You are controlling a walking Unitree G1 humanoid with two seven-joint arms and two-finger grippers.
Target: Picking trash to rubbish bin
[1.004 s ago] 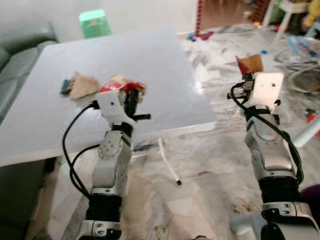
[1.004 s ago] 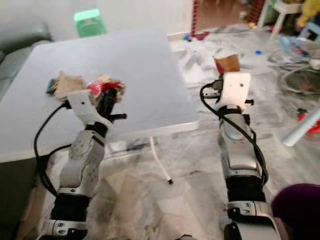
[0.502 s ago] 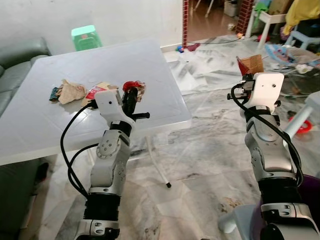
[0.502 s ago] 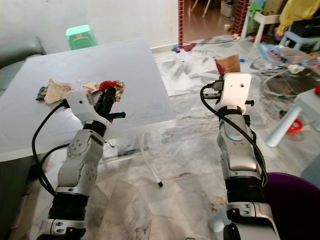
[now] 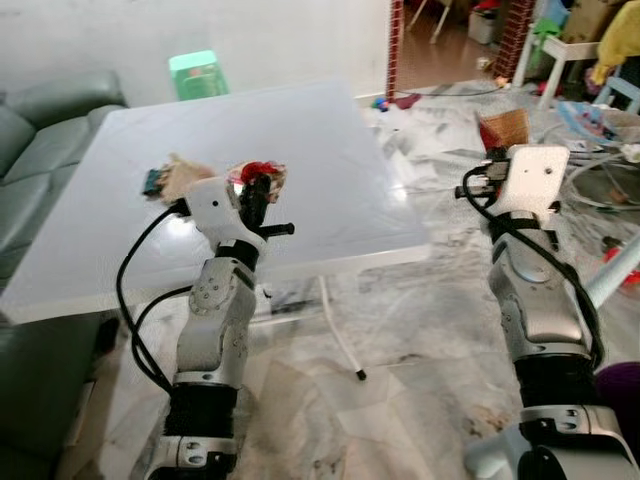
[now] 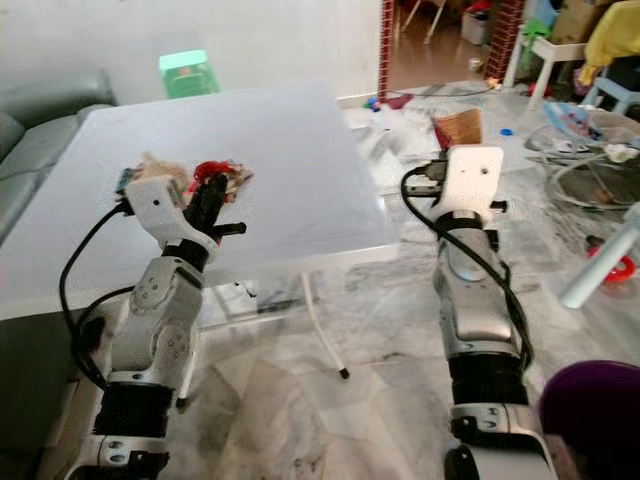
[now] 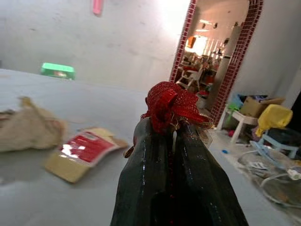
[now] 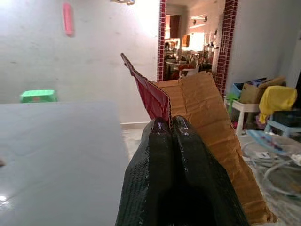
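Observation:
My left gripper (image 7: pixel 170 128) is shut on a crumpled red wrapper (image 7: pixel 170 102), raised over the near part of the white table (image 5: pixel 300 130). My right gripper (image 8: pixel 170 123) is shut on a torn piece of brown and red cardboard (image 8: pixel 202 117), held up to the right of the table over the floor. More trash lies on the table behind the left gripper: a crumpled beige paper (image 7: pixel 28 128) and a flat red and yellow packet (image 7: pixel 84 149). A purple rounded object (image 6: pixel 590 410), possibly the bin, sits at the lower right.
A grey sofa (image 5: pixel 40 130) runs along the table's left side. A green stool (image 5: pixel 195 72) stands behind the table by the wall. Toys, a white plastic chair and clutter crowd the marble floor (image 5: pixel 430 300) at the right near a brick doorway.
The camera has swung and the whole scene has shifted; the table now sits further right in view. Both grippers keep their hold and their raised pose.

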